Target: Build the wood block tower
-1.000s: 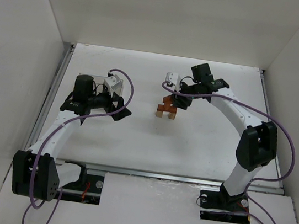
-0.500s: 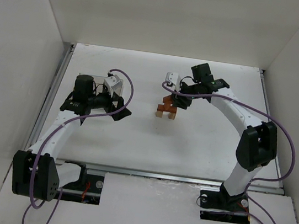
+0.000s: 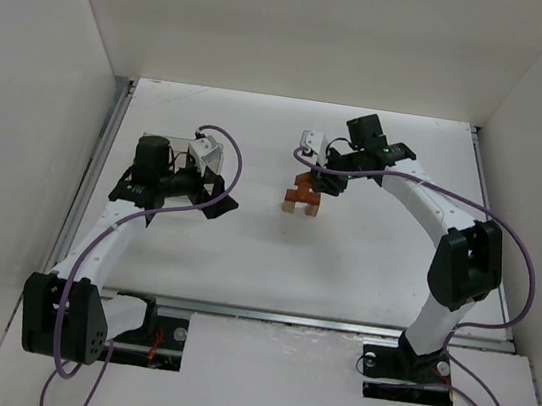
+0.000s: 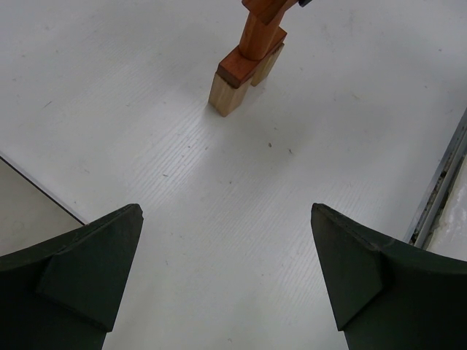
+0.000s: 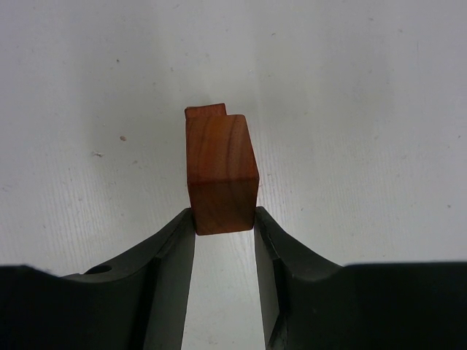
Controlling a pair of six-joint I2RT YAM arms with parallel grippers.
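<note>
White walls close in three sides. The white table [image 3: 192,263] carries both arm bases at its near edge.

Top view: the wood block tower [image 3: 303,195], a small stack of reddish-brown and light tan wooden pieces, stands near the table's middle, well apart from every edge. The right end effector [image 3: 314,182] is at the tower's top. The left end effector [image 3: 221,196] is toward the left edge, apart from the tower.

Left wrist view: its fingers are spread wide, with nothing between them. Ahead, a light tan wooden block [image 4: 225,96] rests on the table with reddish-brown pieces stacked above it. The top of the stack is cut off by the frame.

Right wrist view: the fingers are narrow and clamped on both sides of a reddish-brown wooden block [image 5: 221,168]. Another reddish-brown edge shows just behind it. Contact with the stack below cannot be judged.
</note>
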